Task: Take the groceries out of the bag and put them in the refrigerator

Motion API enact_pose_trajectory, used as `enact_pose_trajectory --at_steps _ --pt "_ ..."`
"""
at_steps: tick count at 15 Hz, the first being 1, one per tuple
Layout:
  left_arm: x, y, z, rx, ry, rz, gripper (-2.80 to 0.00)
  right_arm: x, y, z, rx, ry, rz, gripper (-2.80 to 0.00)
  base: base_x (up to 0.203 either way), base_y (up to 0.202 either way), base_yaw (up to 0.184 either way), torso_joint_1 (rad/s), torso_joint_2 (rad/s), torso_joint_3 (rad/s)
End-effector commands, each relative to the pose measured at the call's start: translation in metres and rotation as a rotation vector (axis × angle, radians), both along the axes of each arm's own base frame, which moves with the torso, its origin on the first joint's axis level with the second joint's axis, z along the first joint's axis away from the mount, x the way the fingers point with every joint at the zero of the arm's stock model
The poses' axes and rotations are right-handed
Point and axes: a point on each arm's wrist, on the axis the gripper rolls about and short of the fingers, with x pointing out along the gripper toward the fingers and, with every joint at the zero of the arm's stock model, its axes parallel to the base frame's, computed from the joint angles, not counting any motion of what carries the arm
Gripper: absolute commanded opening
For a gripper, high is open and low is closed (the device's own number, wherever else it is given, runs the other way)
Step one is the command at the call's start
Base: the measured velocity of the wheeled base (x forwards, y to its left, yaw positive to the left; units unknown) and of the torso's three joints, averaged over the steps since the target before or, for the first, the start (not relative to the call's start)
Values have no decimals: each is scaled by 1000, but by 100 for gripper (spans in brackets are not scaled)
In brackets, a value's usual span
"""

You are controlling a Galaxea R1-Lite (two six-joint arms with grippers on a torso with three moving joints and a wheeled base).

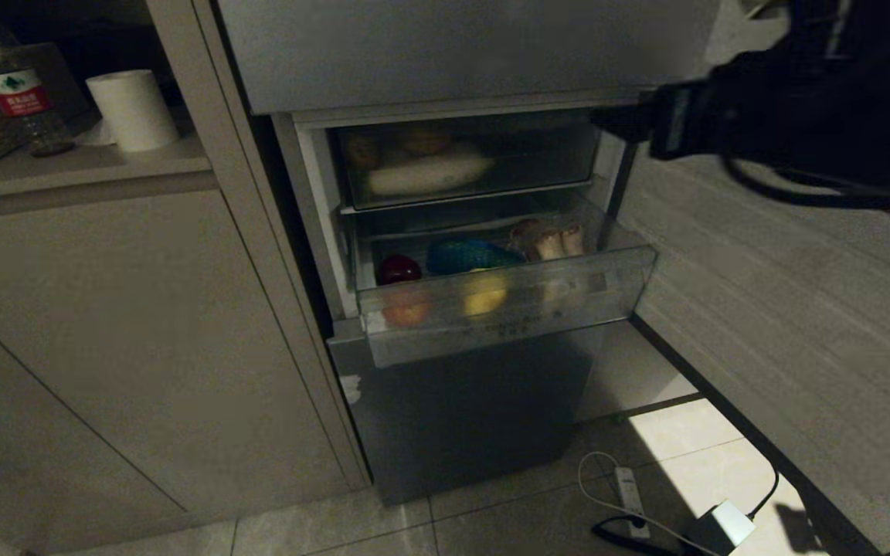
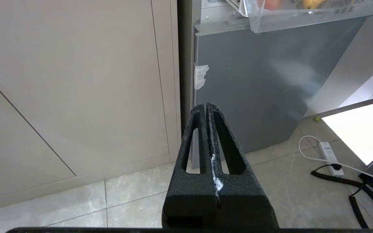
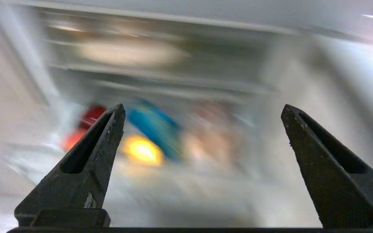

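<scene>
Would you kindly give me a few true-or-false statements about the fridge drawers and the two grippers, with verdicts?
1. The lower clear drawer of the refrigerator is pulled out. True.
2. The right gripper is clamped on a bottle. False: its fingers stand wide apart with nothing between them.
3. The left gripper is shut. True.
4. The pulled-out drawer is empty. False: it holds a blue item, a yellow fruit and other produce.
5. A paper roll stands on the counter. True.

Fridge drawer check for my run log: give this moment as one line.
fridge: drawer out, food inside | right gripper: jaws open, empty, facing drawer | left gripper: shut, parked low
</scene>
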Motion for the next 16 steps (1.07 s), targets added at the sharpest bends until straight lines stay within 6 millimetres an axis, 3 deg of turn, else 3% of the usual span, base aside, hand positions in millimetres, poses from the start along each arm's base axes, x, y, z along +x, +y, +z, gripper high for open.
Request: enact_pose_trajectory --at_steps 1,2,6,9,10,13,16 --pt "0 0 0 0 -1 0 -280 -89 -57 34 53 -90 -166 0 0 0 0 0 0 0" --pt "0 0 0 0 -1 0 -280 -104 -81 33 66 -80 -305 0 0 0 0 0 0 0" --pt "0 0 0 0 -1 0 -280 -124 -182 7 103 60 -950 0 0 0 0 0 0 0" --pt "0 0 0 0 -1 0 -280 -158 -237 -17 190 151 -1306 0 0 0 0 0 0 0" --pt "0 0 0 0 -1 0 -280 -171 -252 -25 224 180 -1395 -280 0 0 0 0 0 0" --pt "0 0 0 0 -1 0 -280 -208 -293 -54 346 284 -1615 -280 0 0 0 0 0 0" --pt "0 0 0 0 -1 0 -280 -228 -345 -101 538 478 -1677 -280 0 0 0 0 0 0"
